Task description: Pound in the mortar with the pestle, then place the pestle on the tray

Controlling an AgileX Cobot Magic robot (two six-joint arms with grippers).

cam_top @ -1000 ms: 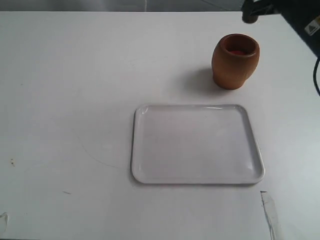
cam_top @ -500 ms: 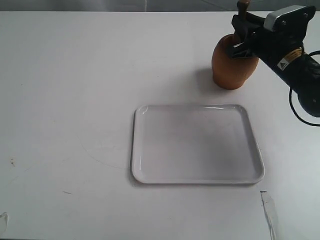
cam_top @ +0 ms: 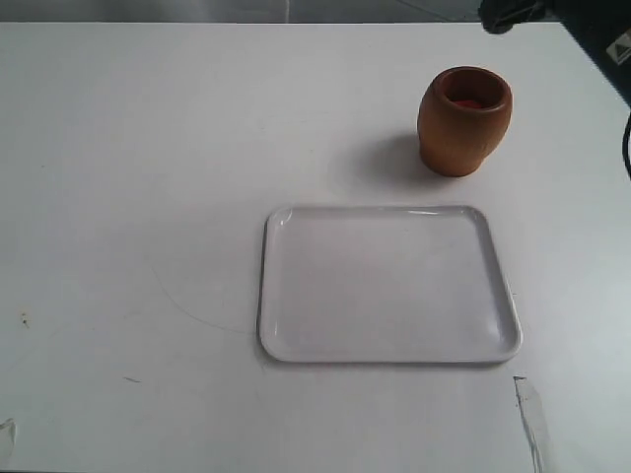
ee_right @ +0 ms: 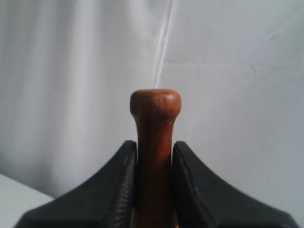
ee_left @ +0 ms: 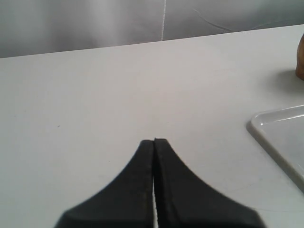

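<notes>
The light brown wooden mortar (cam_top: 464, 120) stands upright at the back right of the table, its reddish inside showing. In front of it lies the white tray (cam_top: 389, 350), with nothing on it. My right gripper (ee_right: 155, 147) is shut on the reddish-brown pestle (ee_right: 155, 123), whose knobbed thin end sticks out past the fingertips. In the exterior view only a dark part of the right arm (cam_top: 552, 14) and the pestle's lower end show at the top right corner, above the mortar. My left gripper (ee_left: 154, 141) is shut on nothing, low over the table left of the tray (ee_left: 280, 137).
A strip of clear tape (cam_top: 530, 419) lies near the table's front right edge. Small marks (cam_top: 24, 318) dot the front left of the white table. A grey curtain hangs behind the table's far edge (ee_left: 95, 23).
One second ago the right arm was up at the top right corner. Half a second ago it was down with the pestle in the mortar. Now it is raised again, the mortar uncovered.
</notes>
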